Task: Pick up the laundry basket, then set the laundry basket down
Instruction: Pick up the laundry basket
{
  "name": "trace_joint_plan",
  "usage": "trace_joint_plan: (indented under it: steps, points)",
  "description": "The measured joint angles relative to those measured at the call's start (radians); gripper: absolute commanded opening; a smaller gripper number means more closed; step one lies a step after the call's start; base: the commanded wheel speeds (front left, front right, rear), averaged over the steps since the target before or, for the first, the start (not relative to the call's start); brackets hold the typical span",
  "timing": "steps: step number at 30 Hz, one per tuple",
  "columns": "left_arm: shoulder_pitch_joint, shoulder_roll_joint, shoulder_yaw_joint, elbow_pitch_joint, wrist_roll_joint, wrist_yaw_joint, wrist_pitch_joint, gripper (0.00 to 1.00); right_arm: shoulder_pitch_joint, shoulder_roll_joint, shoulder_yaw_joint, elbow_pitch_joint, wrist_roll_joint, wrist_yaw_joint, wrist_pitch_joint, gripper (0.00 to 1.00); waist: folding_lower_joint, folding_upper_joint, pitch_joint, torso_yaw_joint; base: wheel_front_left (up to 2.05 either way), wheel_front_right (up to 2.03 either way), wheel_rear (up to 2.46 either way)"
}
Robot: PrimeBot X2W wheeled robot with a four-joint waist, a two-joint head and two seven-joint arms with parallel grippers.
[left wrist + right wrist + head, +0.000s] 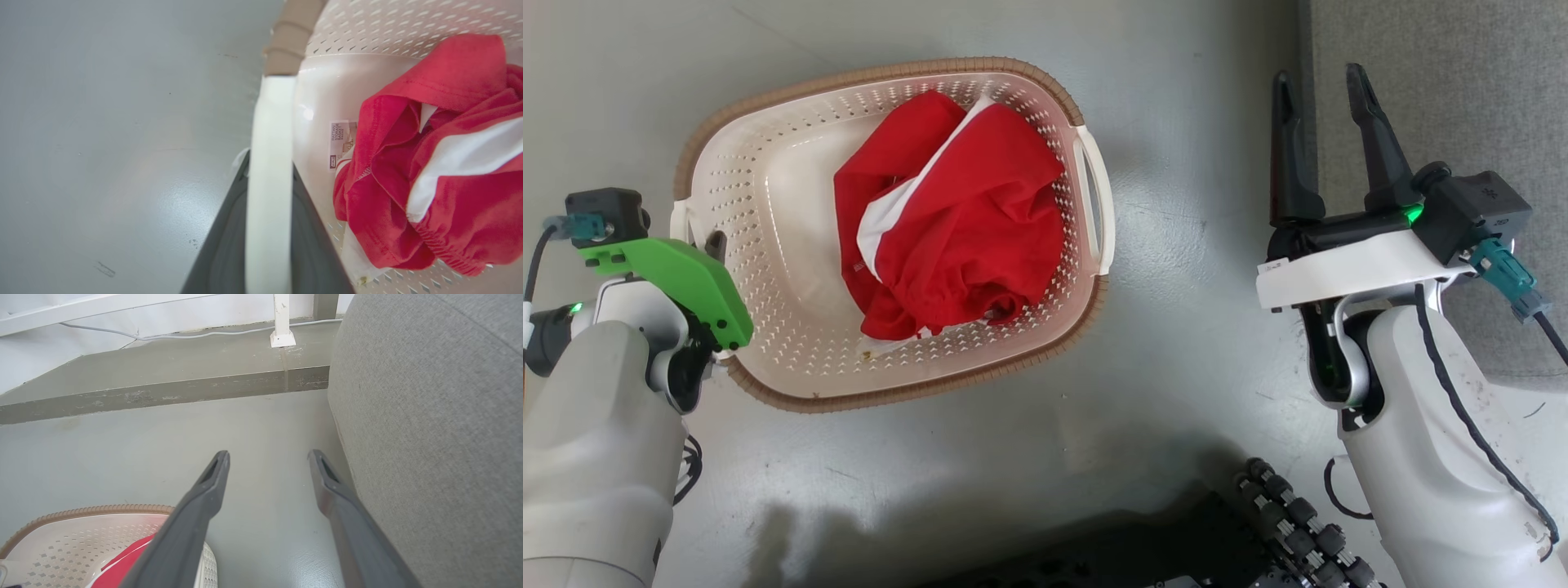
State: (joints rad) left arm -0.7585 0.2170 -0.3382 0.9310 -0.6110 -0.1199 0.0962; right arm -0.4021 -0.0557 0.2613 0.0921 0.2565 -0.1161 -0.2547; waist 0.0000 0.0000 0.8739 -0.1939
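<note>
- While the left hand [709, 249] sits at the left end of the laundry basket [792, 351], the left wrist view gives the close-up: two dark fingers [229, 237] pressed against either side of the white left handle [271, 122], pinching it.
- Head view hides most of that grip under the green wrist plate [678, 282]; just one fingertip peeks out inside the brown rim [915, 69].
- Over to the right hand [1327, 82]: fingers spread wide, holding nothing, well apart from the right handle [1094, 204].
- Basket's low on the grey floor [1160, 367]; whether it's lifted clear, can't tell. Inside lies a crumpled red garment [964, 220] with a white stripe.
- Left wrist view adds a printed label [341, 143] on the basket's bottom, partly under the cloth.
- Right wrist view picks up a grey upholstered block [429, 416] just beside the right finger, plus a raised ledge [163, 392], a cable [184, 335] and a white post [282, 322] beyond.
</note>
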Motion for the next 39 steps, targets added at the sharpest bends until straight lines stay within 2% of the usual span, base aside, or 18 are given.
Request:
trace_joint_plan:
  steps: [7,8,9,16,32,39]
  points:
    - [-0.021,0.005,-0.016,0.019,0.000,-0.003,0.008,0.00,0.000,0.000,0.001,0.000,0.000,0.000,0.000,1.00,0.0000,0.0000,0.002,-0.008,0.00,0.00,0.00]
    - [-0.024,0.004,-0.016,0.024,0.000,-0.003,0.007,0.36,0.000,0.000,0.001,0.000,0.000,0.000,0.000,1.00,0.0000,0.0000,0.002,-0.009,0.00,0.00,0.00]
    - [-0.028,0.001,-0.015,0.028,-0.001,-0.003,0.007,1.00,0.000,0.000,0.001,0.000,0.000,0.000,0.000,1.00,0.0000,0.0000,0.002,-0.009,0.00,0.00,0.00]
    - [-0.042,-0.023,-0.003,0.048,-0.041,-0.003,0.013,1.00,0.000,0.001,-0.003,0.002,0.000,0.000,0.000,1.00,0.0000,0.0000,0.000,-0.004,0.00,0.00,0.00]
    - [-0.031,-0.019,-0.063,-0.056,0.088,-0.003,-0.342,1.00,0.000,-0.003,-0.047,0.071,-0.019,0.006,0.000,1.00,0.0000,0.0000,-0.125,0.044,0.00,0.00,0.00]
    - [0.029,-0.035,-0.072,-0.131,0.120,0.002,-0.357,1.00,0.009,-0.016,-0.071,0.092,-0.026,0.015,0.000,1.00,0.0000,0.0000,-0.226,0.077,0.00,0.00,0.00]
